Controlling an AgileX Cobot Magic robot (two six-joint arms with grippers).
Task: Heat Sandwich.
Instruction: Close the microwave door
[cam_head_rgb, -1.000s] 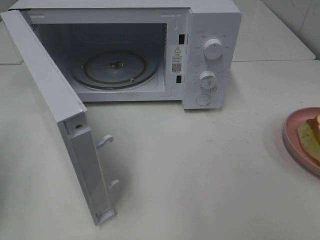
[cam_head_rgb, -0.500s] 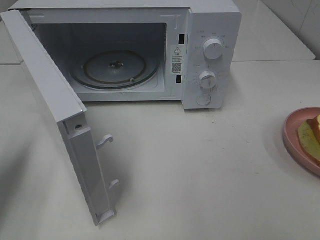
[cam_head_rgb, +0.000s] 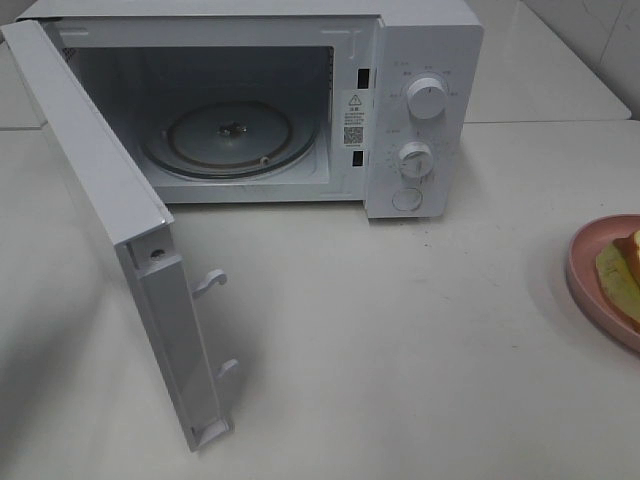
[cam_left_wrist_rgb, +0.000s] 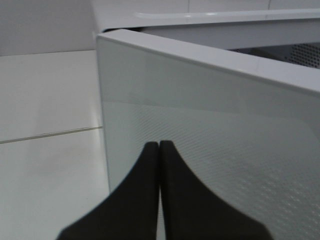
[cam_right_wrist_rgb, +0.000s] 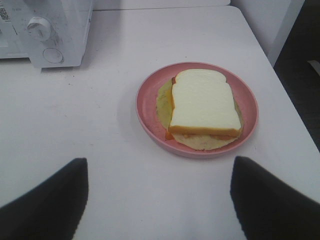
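Surface: white and plain, it carried everything we saw; a tiled wall closed the far right corner of the high view.
Microwave (cam_head_rgb: 420, 110): it sat at the back of the surface (cam_head_rgb: 400, 330) with its dials facing us, which we judged left the front clear for loading.
Door (cam_head_rgb: 110, 210): it stood swung wide on the left, so the cavity lay fully exposed.
Turntable (cam_head_rgb: 228, 138): the glass disc inside lay bare, the food, in our view, already taken off it.
Sandwich (cam_right_wrist_rgb: 202, 104): it rested on the pink plate (cam_right_wrist_rgb: 150, 115) well to the right of the microwave, white bread on top, orange and yellow-green filling showing at the edges; in the high view only a sliver of it showed at the right edge.
Right tool (cam_right_wrist_rgb: 159, 200): its two dark fingers stood wide apart with nothing between them, hanging short of the plate and facing it; we read that as standing by while the left arm went to close the door.
Left tool (cam_left_wrist_rgb: 159, 150): its fingers were pressed together, holding nothing, just beside the door's outer panel; we supposed it was placed there because of the door, though we could not tell whether it touched.
Progress: we judged the task late, door open but about to be pushed shut, the sandwich already back on its plate.
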